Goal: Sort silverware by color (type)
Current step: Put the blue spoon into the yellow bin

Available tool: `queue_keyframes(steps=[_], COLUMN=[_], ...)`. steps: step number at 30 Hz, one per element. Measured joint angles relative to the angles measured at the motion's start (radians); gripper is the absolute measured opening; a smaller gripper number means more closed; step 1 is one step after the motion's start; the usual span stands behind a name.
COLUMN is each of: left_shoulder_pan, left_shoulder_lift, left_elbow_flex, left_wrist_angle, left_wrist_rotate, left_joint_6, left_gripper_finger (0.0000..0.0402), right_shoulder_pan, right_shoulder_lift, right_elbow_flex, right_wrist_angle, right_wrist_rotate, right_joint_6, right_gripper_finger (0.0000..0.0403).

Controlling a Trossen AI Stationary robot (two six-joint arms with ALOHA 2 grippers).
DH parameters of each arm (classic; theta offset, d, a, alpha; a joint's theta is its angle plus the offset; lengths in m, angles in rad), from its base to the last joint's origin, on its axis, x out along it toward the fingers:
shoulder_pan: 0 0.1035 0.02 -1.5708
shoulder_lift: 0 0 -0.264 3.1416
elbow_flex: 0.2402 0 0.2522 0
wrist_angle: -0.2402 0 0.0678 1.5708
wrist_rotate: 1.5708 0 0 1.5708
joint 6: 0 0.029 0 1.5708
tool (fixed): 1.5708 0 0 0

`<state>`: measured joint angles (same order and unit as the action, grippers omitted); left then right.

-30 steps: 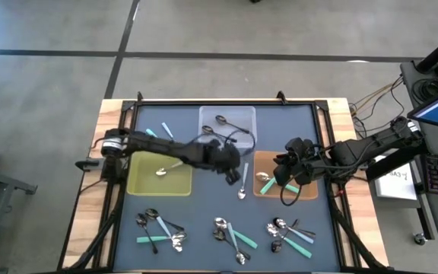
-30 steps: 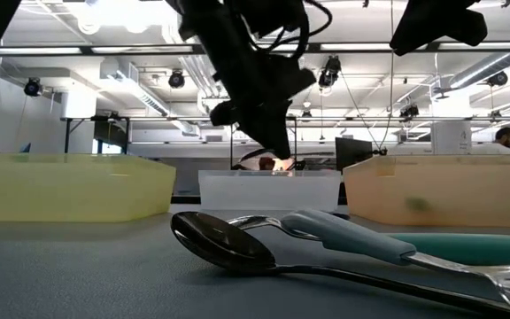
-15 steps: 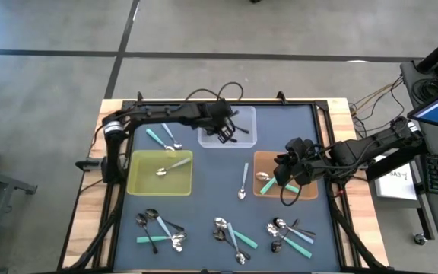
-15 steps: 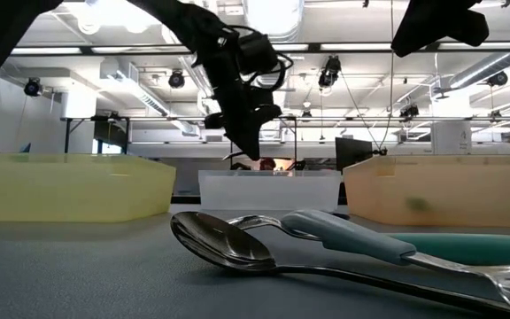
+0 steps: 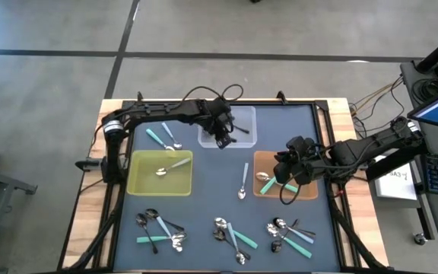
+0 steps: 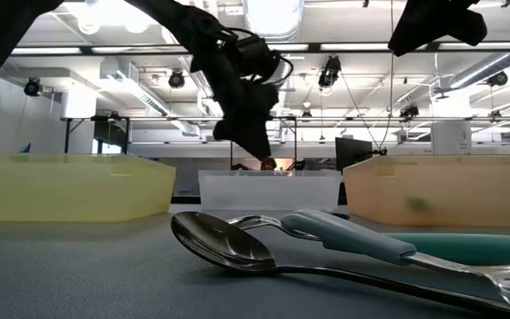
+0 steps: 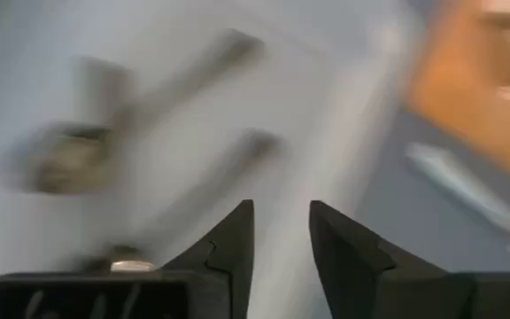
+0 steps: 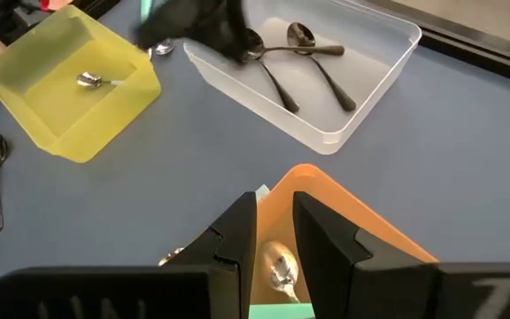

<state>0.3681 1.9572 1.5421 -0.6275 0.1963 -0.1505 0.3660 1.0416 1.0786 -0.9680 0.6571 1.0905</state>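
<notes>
your left claw [image 5: 220, 138] is hovering over the clear tray [image 5: 246, 116], fingers slightly parted and gripping nothing, dark spoons [image 8: 312, 64] lying inside, while your right claw [image 5: 281, 173], narrowly parted and empty, is waiting over the orange tray [image 5: 307, 192]; next you're probably fetching another spoon from the surface [image 5: 211, 202].

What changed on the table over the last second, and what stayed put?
The left claw swung from the table's middle to over the clear tray, carrying a dark spoon, and its fingers have parted; three dark spoons lie in that tray. The right claw stayed over the orange tray. The loose spoons did not move.
</notes>
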Motion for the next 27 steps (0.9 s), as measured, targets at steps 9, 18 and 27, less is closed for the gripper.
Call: queue_keyframes(steps=[9,18,27], left_shoulder_pan=[-0.235,-0.369,-0.393], left_shoulder_lift=[0.002,0.005,0.092], left_elbow_flex=[-0.005,-0.018,-0.026], left_wrist_angle=[0.018,0.148,0.184], left_wrist_rotate=[-0.034,-0.423,-0.422], left_joint_6=[-0.042,-0.307,-0.488], left_gripper_finger=[0.0107,0.0107,0.0107], right_shoulder_pan=[0.0,0.0,0.0], right_shoulder_lift=[0.0,0.0,0.0], right_elbow_flex=[0.0,0.0,0.0], right_wrist_angle=[-0.006,-0.034,-0.048], right_wrist_rotate=[0.0,-0.002,-0.033], right_joint_6=[-0.001,0.002,0.001], right_gripper_finger=[0.0068,0.0068,0.0068])
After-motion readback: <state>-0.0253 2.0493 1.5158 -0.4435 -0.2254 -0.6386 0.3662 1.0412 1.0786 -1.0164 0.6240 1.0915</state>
